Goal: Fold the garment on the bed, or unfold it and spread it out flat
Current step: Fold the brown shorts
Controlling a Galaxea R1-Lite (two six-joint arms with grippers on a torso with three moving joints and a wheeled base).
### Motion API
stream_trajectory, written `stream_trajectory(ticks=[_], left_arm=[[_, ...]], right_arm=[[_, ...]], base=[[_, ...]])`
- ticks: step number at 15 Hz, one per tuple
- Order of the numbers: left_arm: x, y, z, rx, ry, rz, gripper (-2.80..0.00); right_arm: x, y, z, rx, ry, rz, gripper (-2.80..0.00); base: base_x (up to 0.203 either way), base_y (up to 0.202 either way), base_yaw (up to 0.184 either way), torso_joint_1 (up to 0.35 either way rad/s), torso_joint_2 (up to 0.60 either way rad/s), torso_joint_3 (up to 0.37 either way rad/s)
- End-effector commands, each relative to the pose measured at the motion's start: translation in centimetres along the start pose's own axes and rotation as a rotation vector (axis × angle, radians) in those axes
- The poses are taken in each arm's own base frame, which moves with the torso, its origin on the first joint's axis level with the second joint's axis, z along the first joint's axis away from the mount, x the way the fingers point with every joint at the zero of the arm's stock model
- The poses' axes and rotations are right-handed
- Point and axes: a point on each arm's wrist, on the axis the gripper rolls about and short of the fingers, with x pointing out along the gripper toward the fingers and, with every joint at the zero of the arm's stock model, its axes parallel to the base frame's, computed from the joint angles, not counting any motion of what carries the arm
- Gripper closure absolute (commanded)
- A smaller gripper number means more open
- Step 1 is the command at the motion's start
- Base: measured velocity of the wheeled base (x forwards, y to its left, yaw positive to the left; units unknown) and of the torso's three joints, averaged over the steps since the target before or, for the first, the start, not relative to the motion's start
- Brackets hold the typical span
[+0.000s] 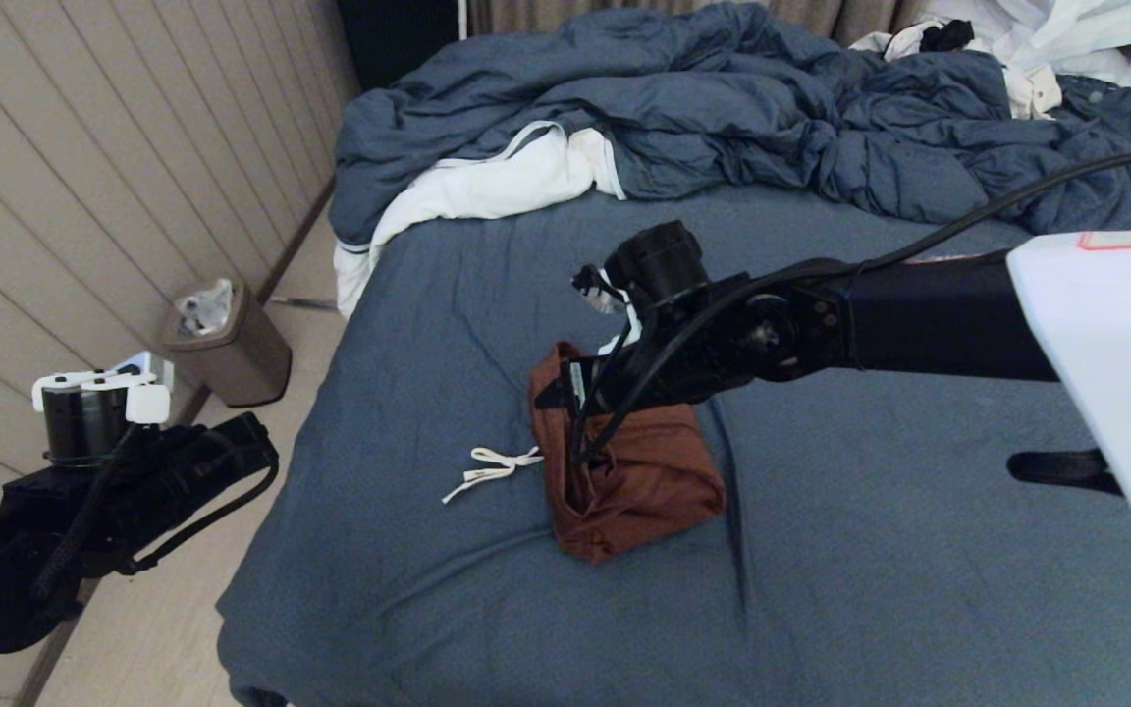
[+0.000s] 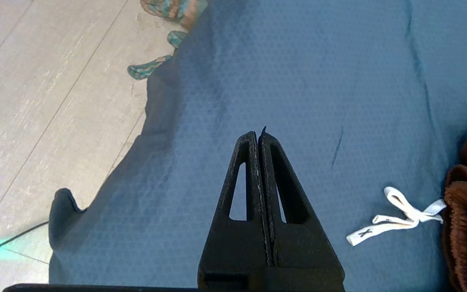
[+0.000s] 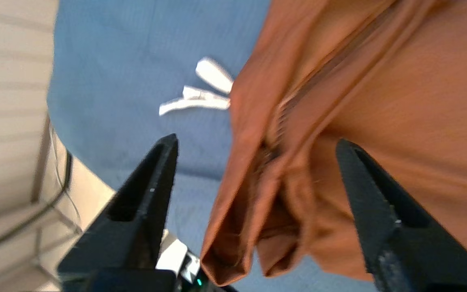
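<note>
The big bed [image 1: 821, 550] has a dark blue-grey sheet. On it lie soft rust-brown shorts [image 1: 639, 481], folded into a small bundle, with their white string [image 1: 492, 469] trailing out onto the sheet. At the far end sits a rumpled blue duvet [image 1: 723, 108] — white clothes [image 1: 1037, 39] piled on it.

- The shorts [image 1: 639, 481] are soft matt rust-brown cloth, with a ribbed gathered waistband [image 2: 462, 211].
- The drawstring [image 1: 492, 468] is flat white woven tape.
- The bed [image 1: 821, 550] wears a matt blue-grey sheet with a fine dimpled weave.
- The left gripper [image 2: 258, 136] is matt black, grainy plastic.
- The floor [image 2: 35, 101] looks like pale, faintly glossy wood-look planks.
</note>
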Motion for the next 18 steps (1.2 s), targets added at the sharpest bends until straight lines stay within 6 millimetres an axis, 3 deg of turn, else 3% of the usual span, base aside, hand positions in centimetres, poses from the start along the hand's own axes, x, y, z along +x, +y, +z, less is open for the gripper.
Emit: stream_trajectory(ticks=[1,5,10,16,18], left_arm=[[0.0,0.0,0.1,-0.004,-0.006,-0.002,0.0],[0.0,0.0,0.0,-0.003,-0.004,-0.003,0.0],[0.1,0.0,-0.1,-0.003,0.0,-0.001,0.0],[0.2,0.1,-0.3,-0.002,0.007,0.003,0.0],[0.3,0.1,-0.3,-0.002,0.008,0.003,0.0]], right_arm=[[-1.7,-2.1,1.5,0.043,-0.056,-0.037,0.0],[-2.4,-5.7,2.7,0.093,-0.098,-0.105,0.0],[3.4,-9.1,0.6,0.126,-0.04,-0.217,0.0],[7.5,-8.5,-1.2,0.104,-0.04,-0.273,0.0],[8.3,-7.0,-1.6,0.089,-0.045,-0.255,0.0]], base=[[0.0,0.0,0.0,0.0,0.0,0.0],[0.0,0.0,0.0,0.0,0.0,0.0],[0.0,0.0,0.0,0.0,0.0,0.0],[0.0,0.0,0.0,0.0,0.0,0.0],[0.0,0.0,0.0,0.0,0.0,0.0]])
